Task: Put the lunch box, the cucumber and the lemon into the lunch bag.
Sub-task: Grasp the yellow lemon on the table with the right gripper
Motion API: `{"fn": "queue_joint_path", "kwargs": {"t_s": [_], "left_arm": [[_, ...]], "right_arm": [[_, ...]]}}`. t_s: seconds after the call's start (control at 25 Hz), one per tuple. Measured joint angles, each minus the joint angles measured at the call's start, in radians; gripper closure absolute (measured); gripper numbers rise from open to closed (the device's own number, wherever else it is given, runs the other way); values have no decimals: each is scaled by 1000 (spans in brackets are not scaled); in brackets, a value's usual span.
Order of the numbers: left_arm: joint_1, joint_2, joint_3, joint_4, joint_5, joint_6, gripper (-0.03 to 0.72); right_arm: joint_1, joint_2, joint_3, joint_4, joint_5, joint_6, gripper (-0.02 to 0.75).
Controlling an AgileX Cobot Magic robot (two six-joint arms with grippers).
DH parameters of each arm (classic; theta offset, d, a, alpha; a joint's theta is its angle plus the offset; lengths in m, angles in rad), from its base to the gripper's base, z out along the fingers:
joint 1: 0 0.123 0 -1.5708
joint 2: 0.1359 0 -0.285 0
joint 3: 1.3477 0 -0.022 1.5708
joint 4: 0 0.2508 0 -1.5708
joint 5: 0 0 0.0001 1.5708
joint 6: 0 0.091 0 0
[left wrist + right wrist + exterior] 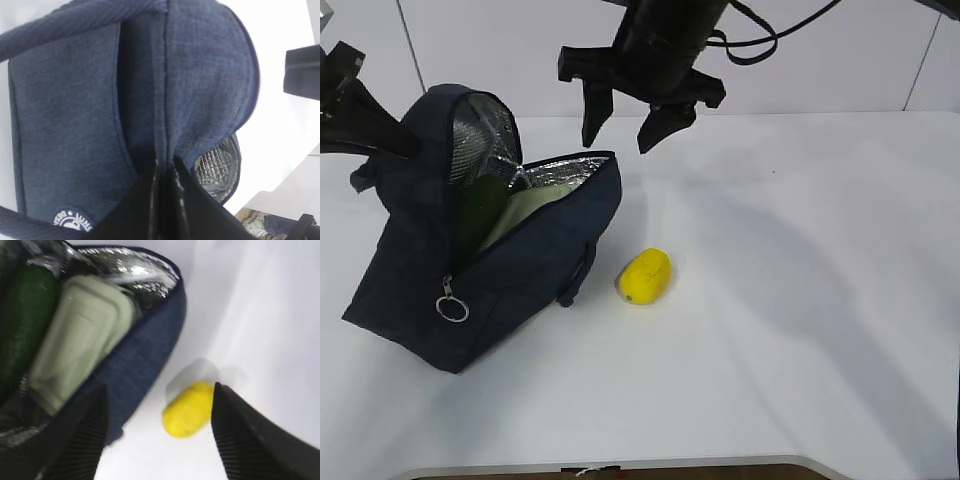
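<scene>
Right wrist view is showing the right fingers [160,435] standing spread and empty, hanging above the lemon [189,409], which is lying on the white surface [800,300] just beside the lunch bag [490,270]. Inside the bag's open mouth, the lunch box [80,340] is sitting next to the cucumber [22,315]. The left fingers [165,200] are pressing together, pinching the bag's fabric and holding the mouth up. Risk: the rounded lemon may be rolling away under an off-centre closing, or the bag may be sagging shut if the left pinch slips.
</scene>
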Motion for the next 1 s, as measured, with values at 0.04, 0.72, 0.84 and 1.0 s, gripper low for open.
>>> {"fn": "queue_joint_path", "kwargs": {"t_s": [0.04,0.72,0.84,1.0], "left_arm": [[0,0,0,2,0,0,703],[0,0,0,0,0,0,703],[0,0,0,-4,0,0,703],[0,0,0,-6,0,0,703]], "right_arm": [[7,-4,0,-22,0,6,225],[22,-148,369,-142,0,175,225],[22,-141,370,-142,-1,227,225],[22,-114,372,-135,-3,334,225]]}}
